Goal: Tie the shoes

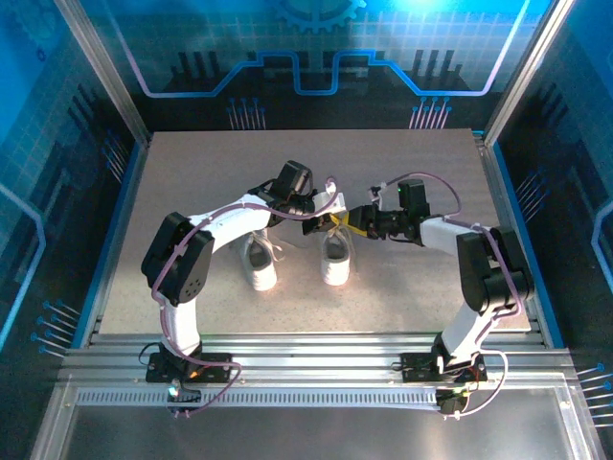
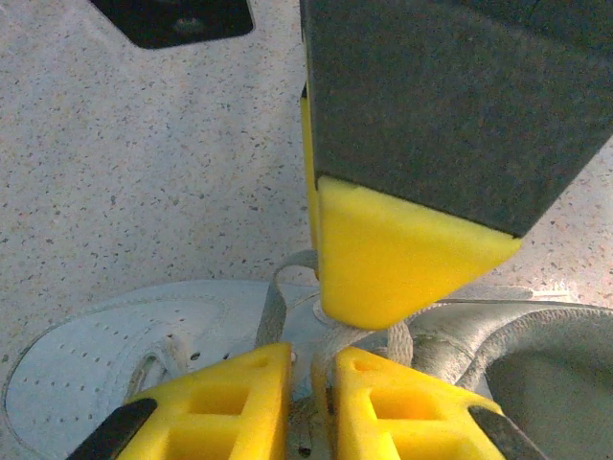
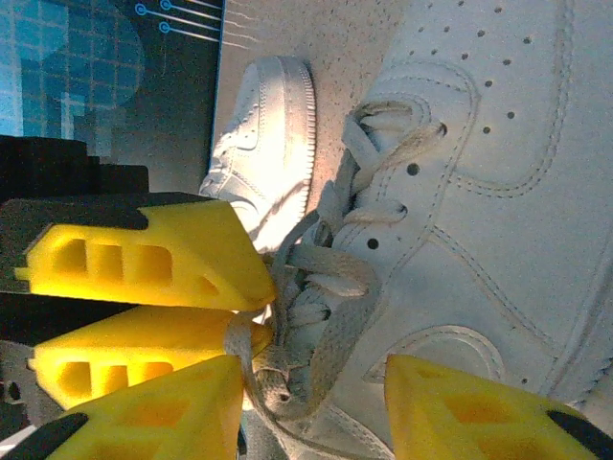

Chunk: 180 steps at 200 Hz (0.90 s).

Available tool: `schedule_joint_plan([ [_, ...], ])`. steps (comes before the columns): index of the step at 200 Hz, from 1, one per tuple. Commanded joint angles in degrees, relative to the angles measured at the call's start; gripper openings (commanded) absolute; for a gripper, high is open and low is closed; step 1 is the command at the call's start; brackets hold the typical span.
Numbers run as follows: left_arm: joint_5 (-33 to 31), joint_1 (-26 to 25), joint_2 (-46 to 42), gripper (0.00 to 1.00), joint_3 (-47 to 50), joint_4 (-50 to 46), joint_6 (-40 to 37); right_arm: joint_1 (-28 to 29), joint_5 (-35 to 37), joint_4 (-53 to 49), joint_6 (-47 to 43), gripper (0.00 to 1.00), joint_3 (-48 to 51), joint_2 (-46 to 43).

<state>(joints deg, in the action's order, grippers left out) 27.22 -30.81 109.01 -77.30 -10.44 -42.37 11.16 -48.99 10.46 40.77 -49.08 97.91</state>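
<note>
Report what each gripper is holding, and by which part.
Left gripper: pinching a lace of the right-hand shoe, close to its lacing. Right gripper: jaws apart, apparently gripping nothing.

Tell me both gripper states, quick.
Left gripper: closed, pinching a lace of the shoe.
Right gripper: open, jaws apart on either side of the bunched laces, not gripping them.

We count two white sneakers, the left sneaker [image 1: 261, 263] and the right sneaker [image 1: 335, 261]. Their white laces [image 3: 330, 287] are too tangled to count. There are two robot arms, two yellow-fingered grippers, the left gripper [image 1: 322, 224] and the right gripper [image 1: 354, 224], and one speckled table [image 1: 192, 172].
</note>
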Motion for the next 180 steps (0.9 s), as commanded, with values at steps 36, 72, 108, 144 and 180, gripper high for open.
schedule_joint_plan([
  [36, 0.2, 0.0, -0.2, 0.19, -0.6, -3.3, -1.2, 1.4, -2.7, 1.3, 0.3, 0.36, -3.0, 1.1],
  [72, -0.7, 0.1, 0.1, 0.20, -1.1, -4.0, -1.1, 1.8, -2.9, -2.1, -2.3, 0.20, -4.5, 1.1],
  [108, -1.1, 0.1, 0.7, 0.19, -1.8, -4.6, -0.5, 2.7, -2.1, -9.3, -7.8, 0.24, -6.8, 0.5],
  [144, -0.9, 0.0, 1.1, 0.19, -2.4, -4.2, 0.3, 3.6, 0.7, -17.7, -14.0, 0.12, -9.4, 0.2],
  [180, -0.7, 0.1, 0.5, 0.22, -2.0, -3.6, 1.1, 5.5, 8.0, -32.0, -26.0, 0.00, -14.8, 0.6],
])
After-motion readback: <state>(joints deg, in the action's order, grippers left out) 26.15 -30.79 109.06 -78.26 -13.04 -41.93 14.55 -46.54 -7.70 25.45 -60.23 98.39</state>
